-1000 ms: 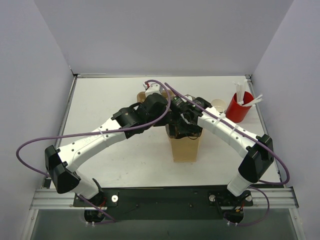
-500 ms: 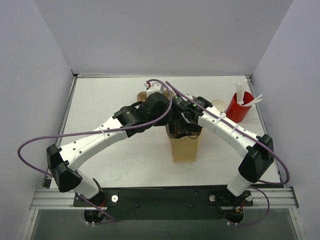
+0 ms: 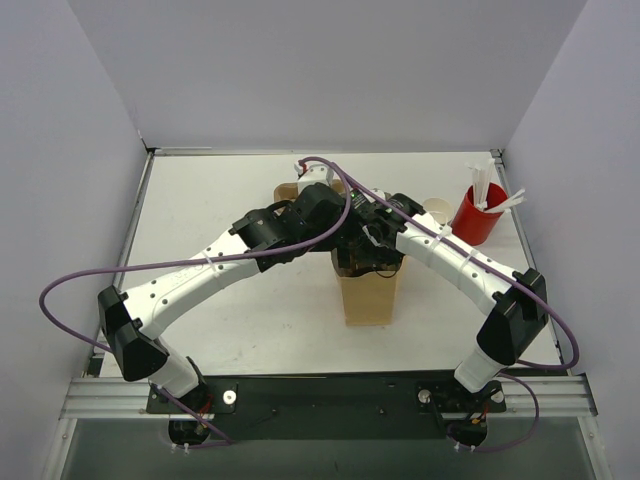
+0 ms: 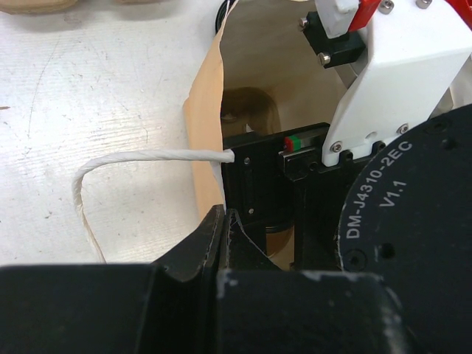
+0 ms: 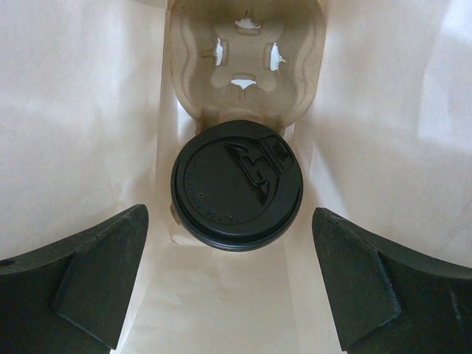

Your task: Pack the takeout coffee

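Note:
A brown kraft paper bag (image 3: pixel 368 295) stands open at the table's middle. In the right wrist view the takeout coffee cup shows only its round black lid (image 5: pixel 236 195). It sits upright in a pulp carrier (image 5: pixel 247 66) at the bag's bottom. My right gripper (image 5: pixel 228 212) is open and empty inside the bag, above the lid, one finger on each side. My left gripper (image 4: pixel 223 217) is shut on the bag's left wall (image 4: pixel 203 125) at its rim, next to the white twisted handle (image 4: pixel 133 156). In the top view both grippers (image 3: pixel 360 245) meet over the bag's mouth.
A red cup (image 3: pixel 478 212) with white sticks stands at the back right, with a pale beige cup (image 3: pixel 437 209) beside it. A tan object (image 3: pixel 286 190) lies behind the left arm. The right arm's wrist (image 4: pixel 398 96) fills the bag's mouth.
The left arm has edged a little to the right and forward, but its gripper has stayed in place at the bag's rim. The right arm and the bag have hardly moved.

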{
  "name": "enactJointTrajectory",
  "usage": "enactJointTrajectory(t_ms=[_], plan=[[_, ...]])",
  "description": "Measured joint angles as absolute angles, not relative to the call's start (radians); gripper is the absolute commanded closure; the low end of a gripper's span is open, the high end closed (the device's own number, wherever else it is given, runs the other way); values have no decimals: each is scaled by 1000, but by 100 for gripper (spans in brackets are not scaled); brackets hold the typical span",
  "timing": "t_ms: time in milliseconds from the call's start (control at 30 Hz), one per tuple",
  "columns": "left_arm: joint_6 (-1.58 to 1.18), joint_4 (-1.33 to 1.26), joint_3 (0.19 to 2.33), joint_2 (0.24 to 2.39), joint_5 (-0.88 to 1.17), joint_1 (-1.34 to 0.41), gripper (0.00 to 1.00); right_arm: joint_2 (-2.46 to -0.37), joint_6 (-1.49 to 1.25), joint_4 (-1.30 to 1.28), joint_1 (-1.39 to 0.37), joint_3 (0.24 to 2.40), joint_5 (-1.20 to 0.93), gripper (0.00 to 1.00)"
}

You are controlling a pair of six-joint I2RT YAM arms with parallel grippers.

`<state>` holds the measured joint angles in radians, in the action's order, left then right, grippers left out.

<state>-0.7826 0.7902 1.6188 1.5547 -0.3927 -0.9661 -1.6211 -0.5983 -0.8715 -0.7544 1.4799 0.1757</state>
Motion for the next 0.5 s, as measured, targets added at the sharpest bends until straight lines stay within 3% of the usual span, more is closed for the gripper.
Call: enactJointTrajectory(t_ms=[500], plan=[[-773,816,1626,1565,-408,-967,100,-1578,-599,-856,-739,1480,160,12]])
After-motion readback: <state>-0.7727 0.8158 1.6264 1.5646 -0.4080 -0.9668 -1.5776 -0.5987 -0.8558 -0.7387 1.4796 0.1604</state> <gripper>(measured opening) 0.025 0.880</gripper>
